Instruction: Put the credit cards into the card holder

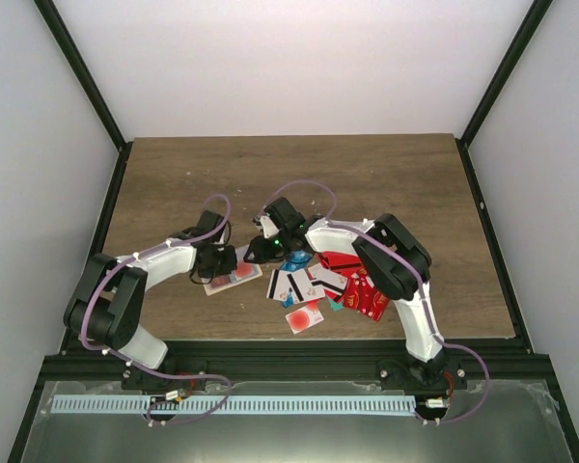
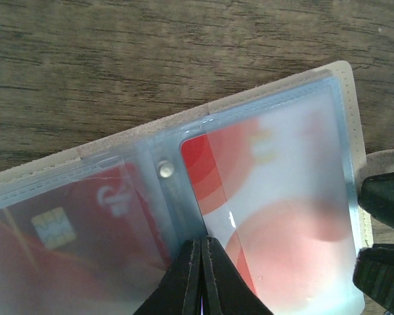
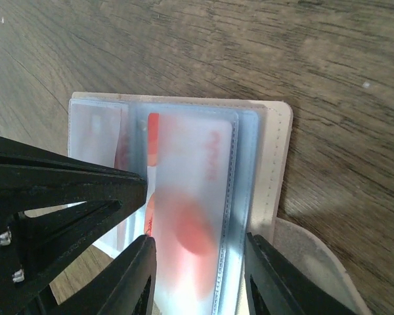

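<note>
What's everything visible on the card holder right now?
The card holder lies open and flat on the wood table. It has a beige leather-like cover with a stitched edge, clear plastic sleeves inside and a metal snap stud near the spine. One sleeve holds a red chip card, the next a white card with red circles. The left gripper, fingers closed, sits at the spine. The open right gripper straddles the white card's sleeve.

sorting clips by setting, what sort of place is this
Probably a robot lab test cell, not a home: white panel walls on a black frame, with a left arm and right arm bolted at the near edge of a wood tabletop.
</note>
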Motion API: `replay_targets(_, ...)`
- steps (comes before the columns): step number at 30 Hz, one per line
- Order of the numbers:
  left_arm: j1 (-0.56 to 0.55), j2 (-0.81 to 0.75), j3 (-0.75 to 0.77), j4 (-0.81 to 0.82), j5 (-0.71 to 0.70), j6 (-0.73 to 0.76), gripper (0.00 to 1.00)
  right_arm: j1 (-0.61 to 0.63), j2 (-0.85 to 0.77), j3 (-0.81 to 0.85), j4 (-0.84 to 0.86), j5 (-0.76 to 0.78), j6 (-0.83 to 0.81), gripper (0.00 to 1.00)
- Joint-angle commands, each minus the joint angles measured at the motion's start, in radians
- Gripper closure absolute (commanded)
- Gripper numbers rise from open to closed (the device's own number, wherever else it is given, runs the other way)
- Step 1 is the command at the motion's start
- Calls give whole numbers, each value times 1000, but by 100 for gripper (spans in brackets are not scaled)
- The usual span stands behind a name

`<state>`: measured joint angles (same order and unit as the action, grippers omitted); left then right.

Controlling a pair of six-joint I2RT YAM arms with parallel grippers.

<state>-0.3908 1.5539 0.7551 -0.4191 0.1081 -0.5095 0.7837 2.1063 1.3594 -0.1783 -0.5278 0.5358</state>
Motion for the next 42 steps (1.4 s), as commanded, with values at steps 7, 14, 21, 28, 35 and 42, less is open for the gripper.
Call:
replay_targets(7, -7, 27, -36, -17, -29, -5, 96, 0, 31, 3, 43, -99, 32, 60)
replay_targets(14, -10, 1, -24, -38, -35, -7, 96, 0, 42, -8, 107, -217, 78, 60)
replay_targets(21, -10, -3, -37, -30, -27, -9, 96, 0, 30, -5, 101, -197, 83, 61)
replay_targets(28, -8, -17, -30, -41, -33, -7, 96, 2, 25, 13, 62, -147, 70, 64)
replay_targets(35, -10, -40, -10, -69, -34, -6, 96, 9, 19, 24, 69, -164, 76, 65)
replay_targets(42, -10, -117, 28, -136, -38, -6, 96, 27, 31, 60, 55, -173, 75, 65)
